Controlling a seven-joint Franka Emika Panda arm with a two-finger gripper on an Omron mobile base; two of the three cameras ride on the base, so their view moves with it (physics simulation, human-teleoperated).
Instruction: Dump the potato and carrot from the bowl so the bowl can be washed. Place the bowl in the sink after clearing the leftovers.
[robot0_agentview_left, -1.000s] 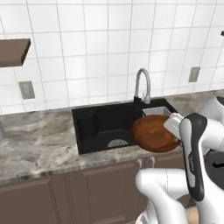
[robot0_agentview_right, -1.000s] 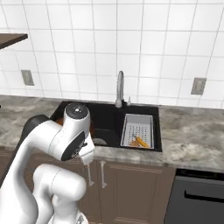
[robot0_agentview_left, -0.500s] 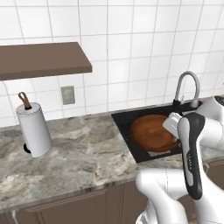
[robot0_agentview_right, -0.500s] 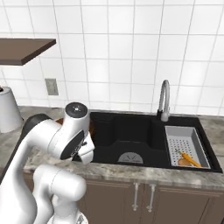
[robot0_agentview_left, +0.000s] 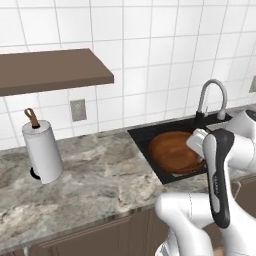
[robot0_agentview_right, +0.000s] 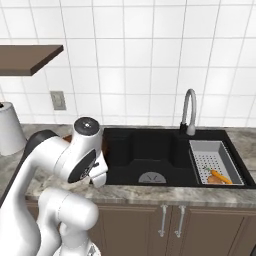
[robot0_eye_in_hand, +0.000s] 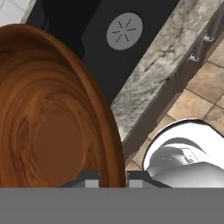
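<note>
My gripper (robot0_eye_in_hand: 113, 180) is shut on the rim of the reddish-brown wooden bowl (robot0_eye_in_hand: 48, 122), one fingertip on each side of the rim. The bowl's inside is bare. In the left base view the bowl (robot0_agentview_left: 172, 150) hangs tilted over the black sink (robot0_agentview_left: 145, 136), with the gripper (robot0_agentview_left: 197, 141) at its right edge. The carrot (robot0_agentview_right: 219, 176) lies in the grey tray (robot0_agentview_right: 200, 149) at the right end of the sink (robot0_agentview_right: 125, 150). I cannot make out the potato.
A curved silver faucet (robot0_agentview_right: 189, 110) stands behind the sink, and a round drain (robot0_agentview_right: 152, 177) sits in the left basin. A paper towel roll (robot0_agentview_left: 42, 152) stands on the marble counter (robot0_agentview_left: 100, 175) under a brown shelf (robot0_agentview_left: 50, 70). Cabinets and floor lie below the counter edge (robot0_eye_in_hand: 166, 65).
The base has driven left along the counter, so the sink and faucet have slid right in both base views. The bowl stays in the shut gripper.
</note>
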